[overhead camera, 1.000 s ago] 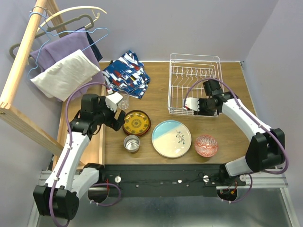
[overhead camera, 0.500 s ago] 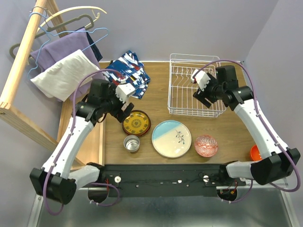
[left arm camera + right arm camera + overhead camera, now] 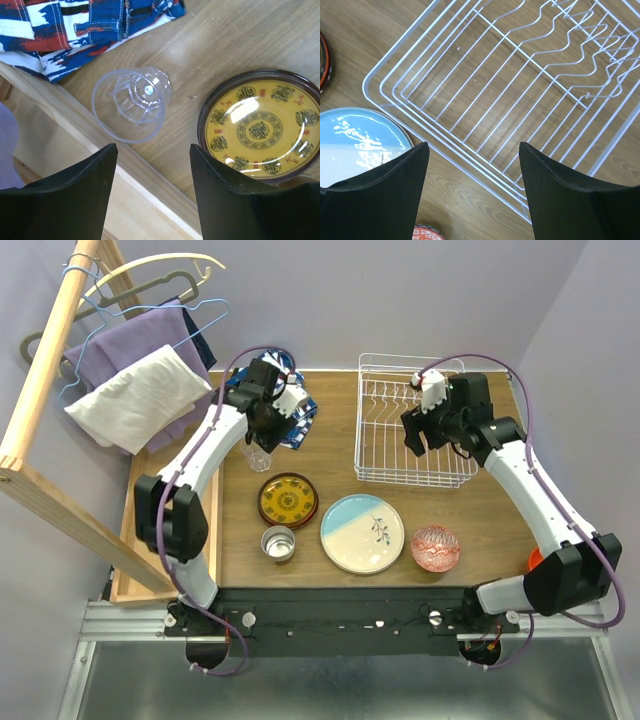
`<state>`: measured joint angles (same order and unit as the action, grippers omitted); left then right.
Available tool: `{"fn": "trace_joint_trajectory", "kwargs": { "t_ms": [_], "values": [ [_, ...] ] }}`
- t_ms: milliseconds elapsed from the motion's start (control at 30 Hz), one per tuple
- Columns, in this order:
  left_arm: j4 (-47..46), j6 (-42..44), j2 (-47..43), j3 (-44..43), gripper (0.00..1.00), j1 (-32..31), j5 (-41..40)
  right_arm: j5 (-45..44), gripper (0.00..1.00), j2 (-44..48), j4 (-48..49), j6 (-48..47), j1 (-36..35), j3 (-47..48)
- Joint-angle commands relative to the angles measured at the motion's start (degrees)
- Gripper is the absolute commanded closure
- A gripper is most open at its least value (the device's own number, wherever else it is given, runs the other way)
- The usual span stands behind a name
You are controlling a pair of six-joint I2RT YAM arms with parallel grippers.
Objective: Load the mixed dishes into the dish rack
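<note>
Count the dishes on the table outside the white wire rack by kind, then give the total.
Plates: 2, pale blue-cream plate, dark red-yellow plate
Bowls: 1, red-patterned bowl
Cups: 1, steel cup
Glasses: 1, clear glass
Total: 5; an orange sliver at far right is too hidden to count.

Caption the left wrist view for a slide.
Open left end effector poised over the clear glass, beside the yellow-patterned plate and patterned cloth.
</note>
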<state>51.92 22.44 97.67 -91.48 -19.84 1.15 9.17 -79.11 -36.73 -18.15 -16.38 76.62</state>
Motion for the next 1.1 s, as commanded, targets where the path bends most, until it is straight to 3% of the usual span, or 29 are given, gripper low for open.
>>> {"fn": "trace_joint_trajectory", "kwargs": {
  "t_ms": [0, 233, 400, 667, 833, 1067],
  "values": [
    [6.69, -1.08, 8.14, -9.83, 0.34, -0.03, -4.57, 3.83, 0.2, -2.89, 1.31, 6.1, 0.3, 2.48],
    [8.72, -2.92, 15.61, -13.63, 0.39, 0.06, -3.17, 8.05, 0.17, -8.16, -0.7, 7.53, 0.3, 4.76],
    [8.72, -2.92, 15.45, -11.26, 0.39, 0.06, -2.99, 17.63, 0.17, -10.71, -14.75, -11.09, 0.38, 8.1],
    [9.07, -3.63, 15.97, -9.42, 0.41, 0.15, -2.29, 14.39, 0.19, -13.35, -23.73, -26.83, 0.3, 7.32],
    [9.07, -3.8, 15.63, -9.42, 0.41, 0.15, -2.11, 12.37, 0.21, -13.44, -23.91, -30.53, 0.3, 5.47],
    [9.43, -3.72, 14.31, -9.07, 0.41, 0.15, -1.85, 7.89, 0.38, -14.58, -22.42, -34.39, 0.38, 1.96]
  ]
}}
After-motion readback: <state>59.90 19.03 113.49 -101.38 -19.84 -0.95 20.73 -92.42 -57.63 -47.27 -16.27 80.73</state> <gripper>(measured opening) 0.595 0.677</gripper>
